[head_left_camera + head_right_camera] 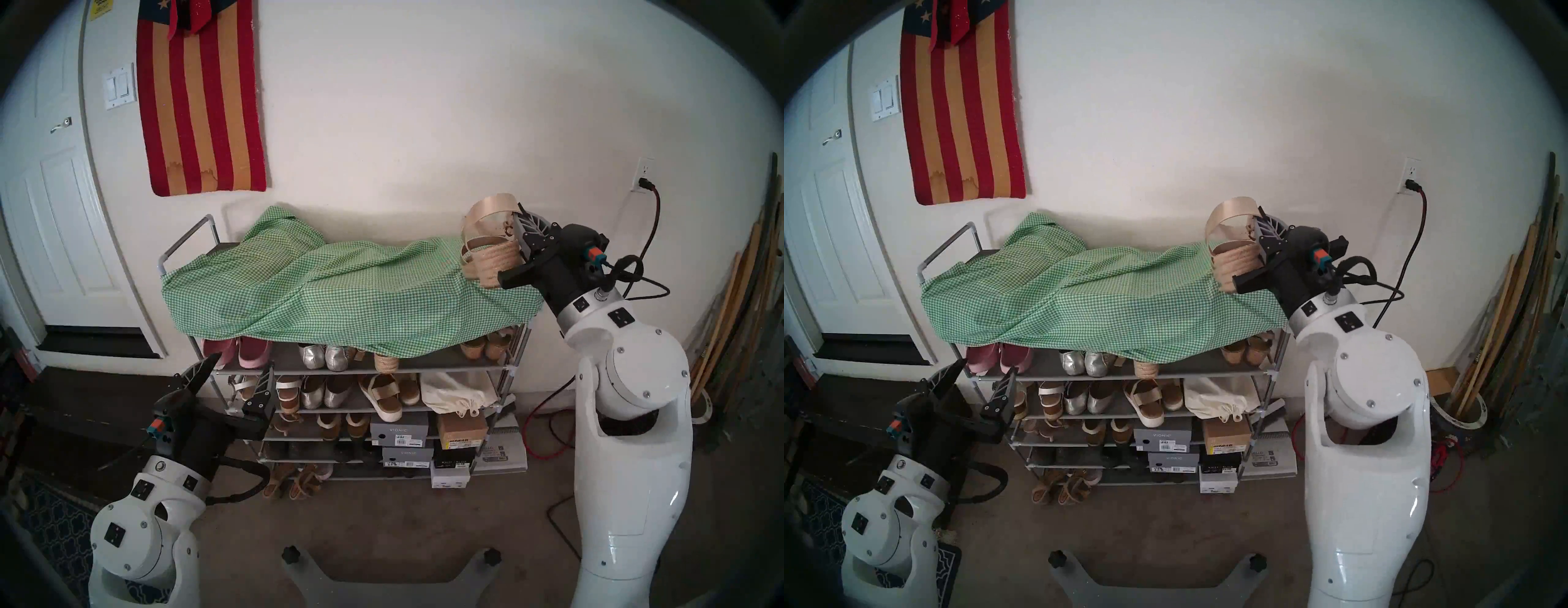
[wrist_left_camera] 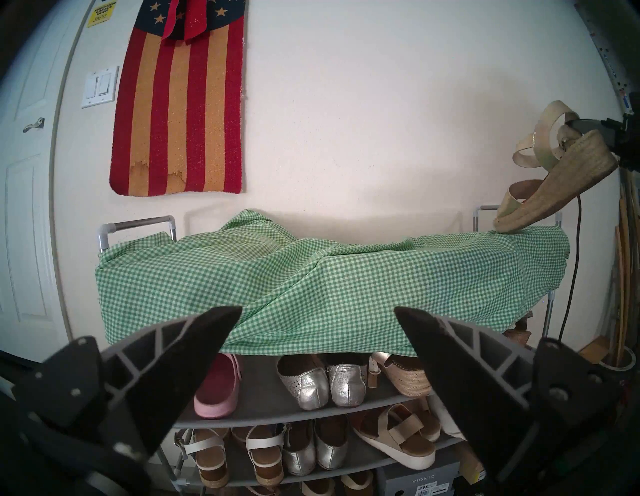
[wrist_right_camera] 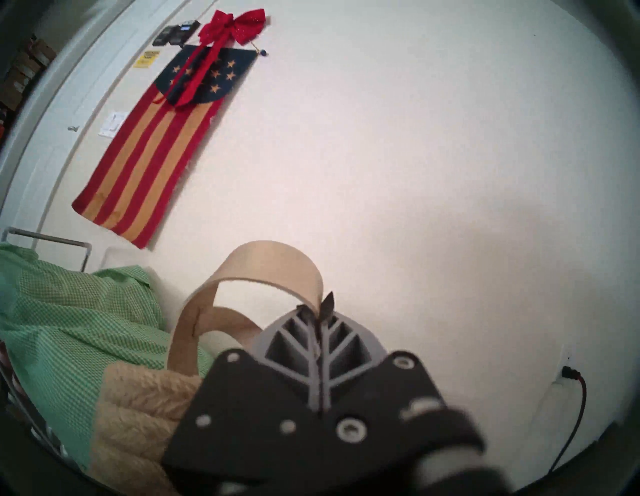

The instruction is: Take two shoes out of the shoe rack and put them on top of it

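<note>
The shoe rack (image 1: 507,368) stood draped in a green gingham cloth (image 1: 322,288). At its right end the right gripper (image 1: 518,231) was clenched on a jute-soled sandal (image 1: 488,263), toe touching the cloth. The matching sandal (image 1: 386,361) remained on the shelf below. The left gripper (image 1: 237,373) hung fully spread, empty.

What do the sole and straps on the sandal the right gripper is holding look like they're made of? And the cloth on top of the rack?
Sandal: the thick sole looks like braided jute, coarse tan rope coils; the straps look like smooth cream leather or faux leather with a slight sheen. Cloth: thin woven fabric, probably cotton, green-and-white gingham, matte and softly wrinkled.
</note>
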Available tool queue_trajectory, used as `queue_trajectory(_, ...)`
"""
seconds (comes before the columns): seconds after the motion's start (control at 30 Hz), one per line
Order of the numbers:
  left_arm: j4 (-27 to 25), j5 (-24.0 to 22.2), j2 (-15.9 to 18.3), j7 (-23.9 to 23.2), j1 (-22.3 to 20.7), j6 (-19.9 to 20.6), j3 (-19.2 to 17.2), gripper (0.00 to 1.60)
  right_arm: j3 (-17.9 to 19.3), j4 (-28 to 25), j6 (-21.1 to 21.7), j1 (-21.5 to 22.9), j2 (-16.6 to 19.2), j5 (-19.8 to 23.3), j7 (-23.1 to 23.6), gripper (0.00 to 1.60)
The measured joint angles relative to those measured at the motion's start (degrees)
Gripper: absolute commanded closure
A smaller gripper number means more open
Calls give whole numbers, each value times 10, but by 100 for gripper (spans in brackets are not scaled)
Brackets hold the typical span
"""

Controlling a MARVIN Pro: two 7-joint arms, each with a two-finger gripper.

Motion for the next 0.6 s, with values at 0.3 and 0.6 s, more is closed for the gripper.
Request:
queue_trajectory(0.3, 0, 0, 0, 0, 0, 0, 0, 0, 17, 53, 25, 57, 14, -6, -24, 160)
queue_trajectory(0.6, 0, 0, 0, 0, 0, 0, 0, 0, -8, 91, 55, 112, 24, 2, -33, 160)
